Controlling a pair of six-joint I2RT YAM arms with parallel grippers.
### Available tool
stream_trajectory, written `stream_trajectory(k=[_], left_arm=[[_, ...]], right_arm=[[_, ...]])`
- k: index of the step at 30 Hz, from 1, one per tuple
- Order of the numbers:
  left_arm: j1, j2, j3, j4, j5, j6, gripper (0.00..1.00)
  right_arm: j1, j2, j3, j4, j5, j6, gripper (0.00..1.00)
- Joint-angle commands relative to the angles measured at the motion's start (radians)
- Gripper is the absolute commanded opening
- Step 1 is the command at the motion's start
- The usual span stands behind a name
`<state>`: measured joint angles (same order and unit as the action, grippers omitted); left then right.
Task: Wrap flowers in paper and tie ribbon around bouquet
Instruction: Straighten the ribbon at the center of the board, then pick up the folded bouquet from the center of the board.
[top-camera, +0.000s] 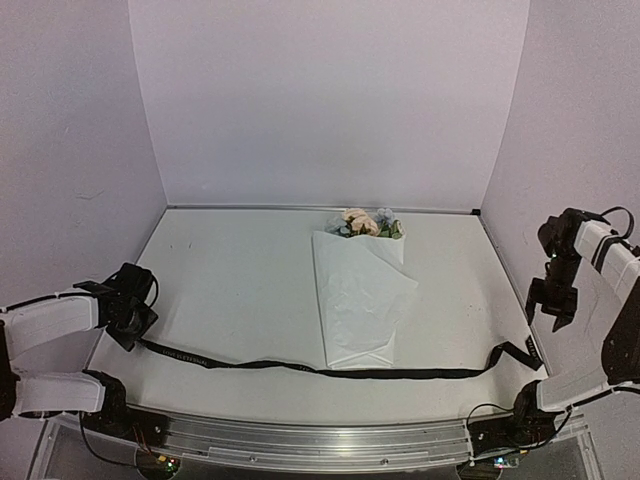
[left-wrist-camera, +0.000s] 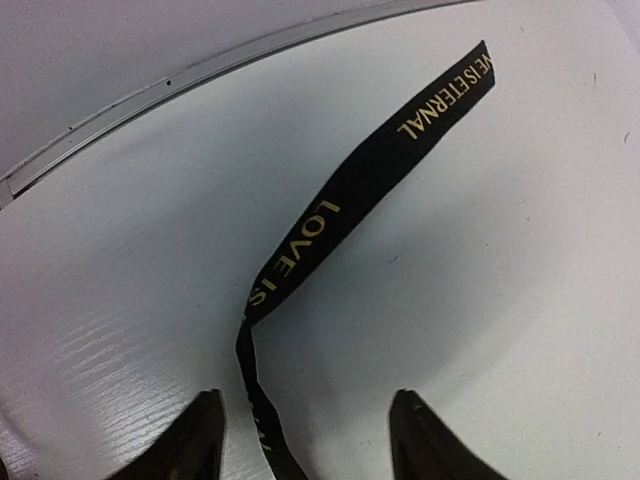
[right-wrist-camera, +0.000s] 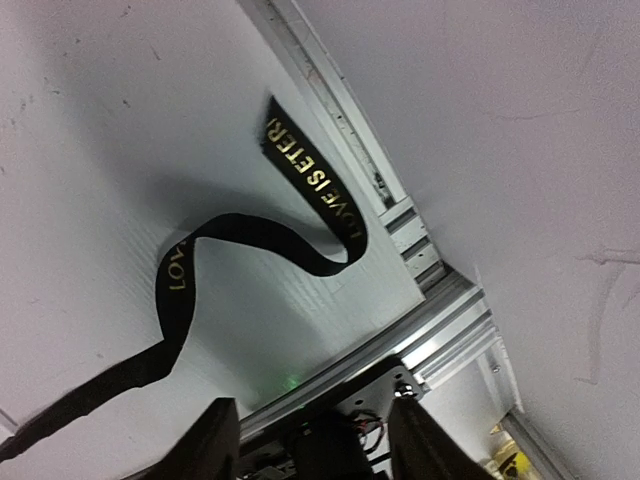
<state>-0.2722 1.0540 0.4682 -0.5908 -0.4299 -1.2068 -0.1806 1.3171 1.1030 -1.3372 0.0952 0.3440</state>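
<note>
The bouquet (top-camera: 358, 300) lies mid-table, a white paper cone with the peach and pale blue flowers (top-camera: 366, 223) at its far, wide end. The black ribbon (top-camera: 250, 364) stretches flat across the table, running just past the cone's near, narrow end. Its left end (left-wrist-camera: 330, 230) runs loose between the tips of my left gripper (left-wrist-camera: 310, 425), which is open just above the table. Its right end (right-wrist-camera: 310, 185) curls on the table beyond my right gripper (right-wrist-camera: 315, 435), which is open, raised and holds nothing. From above, the left gripper (top-camera: 138, 325) and the right gripper (top-camera: 553, 308) flank the table.
Pale walls (top-camera: 330, 100) close in the table on three sides. An aluminium rail (top-camera: 320, 440) with the arm bases runs along the near edge, and the right base (right-wrist-camera: 340, 430) shows below the right fingers.
</note>
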Motion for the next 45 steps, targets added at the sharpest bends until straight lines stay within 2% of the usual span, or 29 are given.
stream_trajectory(k=[1,6,11,19,24,30,35,41,45], left_arm=[[-0.003,-0.044,0.072,0.056,0.046,0.107,0.75],[-0.016,-0.071,0.157,0.084,0.063,0.269,0.86],[-0.075,-0.028,0.234,0.115,0.116,0.381,0.88],[-0.177,0.084,0.219,0.354,0.409,0.431,0.85],[-0.242,0.221,0.214,0.563,0.637,0.447,0.81],[-0.334,0.428,0.308,0.742,0.796,0.469,0.74],[-0.419,0.609,0.436,0.796,0.855,0.488,0.7],[-0.473,0.796,0.547,0.847,0.917,0.466,0.69],[-0.504,0.885,0.612,0.851,0.94,0.468,0.68]], right_arm=[[0.032,-0.033,-0.006,-0.077,-0.231,0.043,0.68],[0.194,-0.02,-0.028,0.033,-0.334,0.076,0.8],[0.348,0.023,-0.103,0.326,-0.484,0.222,0.86],[0.542,0.211,-0.143,0.714,-0.523,0.43,0.87],[0.616,0.331,-0.09,0.83,-0.524,0.461,0.85],[0.628,0.458,-0.038,0.921,-0.57,0.509,0.77],[0.629,0.504,-0.038,0.993,-0.598,0.563,0.67],[0.629,0.522,-0.058,1.026,-0.619,0.597,0.53],[0.629,0.527,-0.059,1.037,-0.633,0.614,0.37]])
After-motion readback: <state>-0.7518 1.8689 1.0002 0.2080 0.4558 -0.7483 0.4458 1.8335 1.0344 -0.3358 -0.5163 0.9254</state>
